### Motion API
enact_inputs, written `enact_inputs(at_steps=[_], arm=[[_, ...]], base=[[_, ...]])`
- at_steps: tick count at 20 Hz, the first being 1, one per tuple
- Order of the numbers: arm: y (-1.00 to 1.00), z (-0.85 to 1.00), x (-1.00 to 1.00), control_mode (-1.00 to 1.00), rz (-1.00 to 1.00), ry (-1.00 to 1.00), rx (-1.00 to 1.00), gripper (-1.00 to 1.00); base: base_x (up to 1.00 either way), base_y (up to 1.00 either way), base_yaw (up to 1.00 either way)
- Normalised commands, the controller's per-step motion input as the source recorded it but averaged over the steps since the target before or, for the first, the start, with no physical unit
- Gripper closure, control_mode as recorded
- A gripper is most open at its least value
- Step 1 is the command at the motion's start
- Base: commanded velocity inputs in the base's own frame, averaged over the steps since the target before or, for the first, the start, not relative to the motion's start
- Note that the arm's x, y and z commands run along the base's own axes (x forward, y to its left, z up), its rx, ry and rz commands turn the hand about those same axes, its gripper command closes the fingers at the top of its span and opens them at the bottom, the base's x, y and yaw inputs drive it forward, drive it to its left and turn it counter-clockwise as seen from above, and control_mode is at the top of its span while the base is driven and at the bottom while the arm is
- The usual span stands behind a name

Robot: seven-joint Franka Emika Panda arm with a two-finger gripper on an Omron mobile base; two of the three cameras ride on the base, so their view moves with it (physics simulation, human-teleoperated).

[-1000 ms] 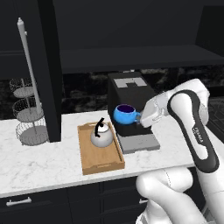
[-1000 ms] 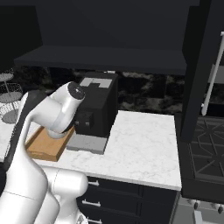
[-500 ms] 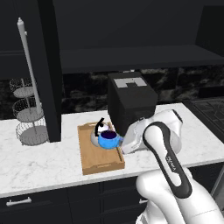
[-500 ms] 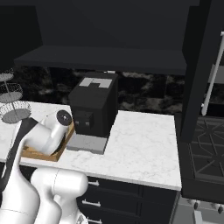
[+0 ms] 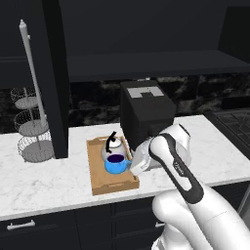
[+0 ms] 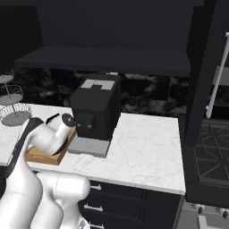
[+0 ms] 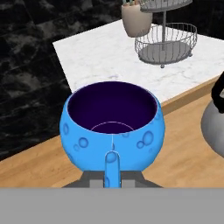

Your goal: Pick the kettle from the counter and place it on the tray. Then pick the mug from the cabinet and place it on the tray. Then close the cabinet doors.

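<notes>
The blue mug [image 7: 113, 127] with its dark purple inside hangs from my gripper [image 7: 112, 181], which is shut on the mug's handle [image 7: 111, 164]. The mug [image 5: 115, 165] is low over the wooden tray [image 5: 100, 183], just in front of the silver kettle [image 5: 110, 148]; I cannot tell whether it touches the wood. The kettle [image 7: 215, 127] stands on the tray [image 7: 183, 153], on the white marble counter [image 5: 44, 180]. Both black cabinet doors stand open: one [image 5: 54, 78] on the left, the other [image 6: 201, 67] on the right. My gripper [image 5: 131, 166] is at the mug's right side.
A big black coffee machine [image 5: 145, 112] stands just to the right of the tray. A tiered wire basket stand [image 5: 31, 129] and a potted plant [image 7: 135, 17] are at the counter's left end. A stove [image 6: 210, 156] borders the counter on the right.
The arm has swung down and to the left from in front of the coffee machine, carrying the mug down to the tray in front of the kettle.
</notes>
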Motion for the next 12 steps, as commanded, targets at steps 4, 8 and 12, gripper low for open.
enact_inputs(at_steps=[4,8,12], arm=[[0.0,-0.41,0.35,-1.0,0.05,0.01,0.0,1.0],[0.0,-0.5,0.26,-1.0,0.01,0.0,0.0,1.0],[0.12,-0.55,0.23,-1.0,0.0,-0.02,0.0,1.0]], base=[[0.0,0.0,0.0],[0.0,0.0,0.0],[0.0,0.0,0.0]])
